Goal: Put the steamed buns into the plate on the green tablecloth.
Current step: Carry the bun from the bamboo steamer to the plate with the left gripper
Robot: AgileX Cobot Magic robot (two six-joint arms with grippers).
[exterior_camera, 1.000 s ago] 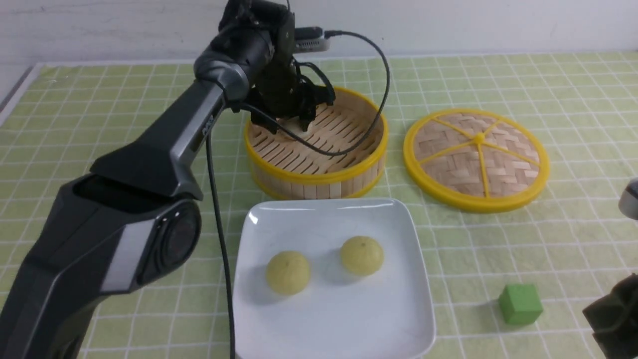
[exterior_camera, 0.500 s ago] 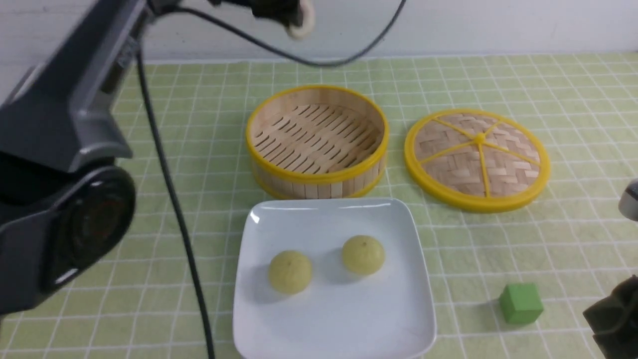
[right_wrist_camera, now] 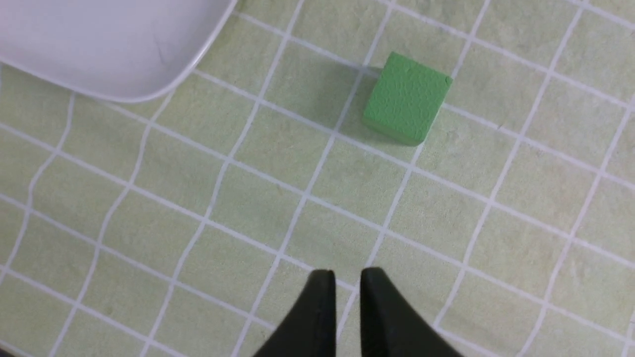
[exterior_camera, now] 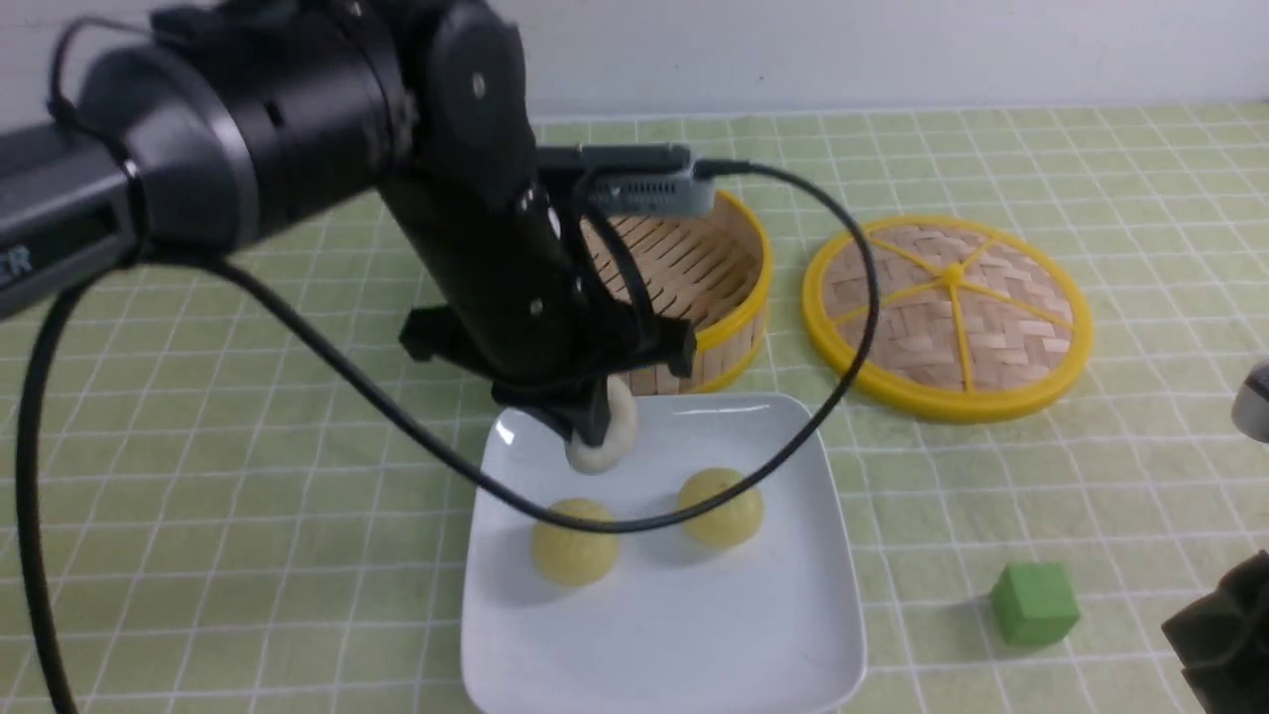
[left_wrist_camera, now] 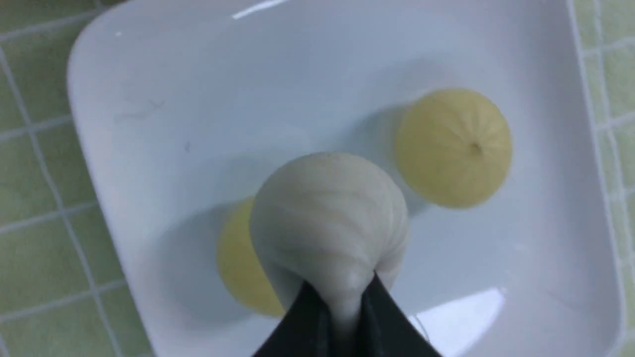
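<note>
Three steamed buns are at the plate, a glossy white square with rounded corners lying on the green tablecloth. Two sit on it, apart from each other: one pale yellow bun toward the plate's left edge and a second pale yellow bun nearer its middle, both smooth domes with fine pleats. The off-white bun hangs over the plate's far left part, clear of the surface. It is tipped on its side, its soft ridges running to the spot where the left gripper clenches it. The right gripper hovers beyond the plate's near right corner, by a green cube, with its jaws slightly apart and empty.
</note>
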